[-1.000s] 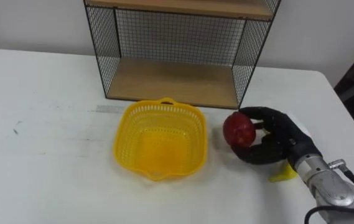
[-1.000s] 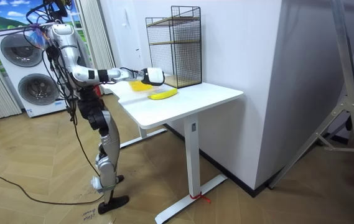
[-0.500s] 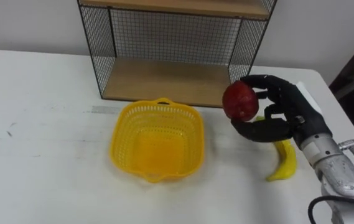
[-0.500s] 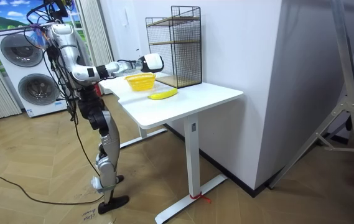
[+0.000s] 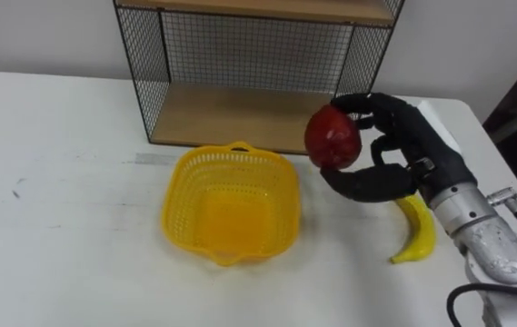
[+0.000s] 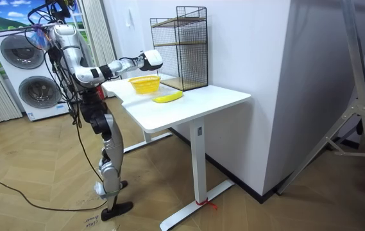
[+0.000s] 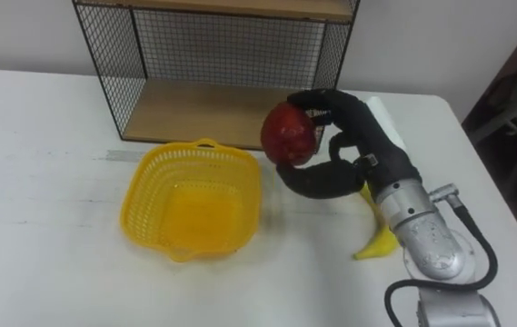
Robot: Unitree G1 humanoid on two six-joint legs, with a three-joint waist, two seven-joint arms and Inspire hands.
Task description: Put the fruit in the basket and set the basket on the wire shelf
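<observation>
Progress is at an early stage: no fruit lies in the basket yet, and the basket has not reached the shelf. The right robot hand [image 5: 394, 154] reaches in from the desk's right edge with its dark fingers and thumb curled round a red apple [image 5: 333, 137], which it holds clear of the desk [image 5: 67, 182]. The apple hangs just beside the right rim of the yellow basket [image 5: 174, 195], in front of the right front corner of the wire shelf [image 5: 240, 118], and it does not look to be over the basket's opening. The basket sits empty near the middle of the desk, just in front of the shelf. The shelf stands at the far edge, its lower wooden board bare. A banana [image 5: 416, 232] lies on the desk near the right edge, partly under the robot's wrist and apart from the basket. In the room view the robot stands at the desk's edge on the room view's left, its right arm stretched out over the desk toward the basket.

Carrying the apple to the basket seems to be the step in hand. What is left is nearly everything: bring the apple over the opening and release it, fetch the banana and put it in too, then take hold of the basket and set it on the shelf's lower board.
</observation>
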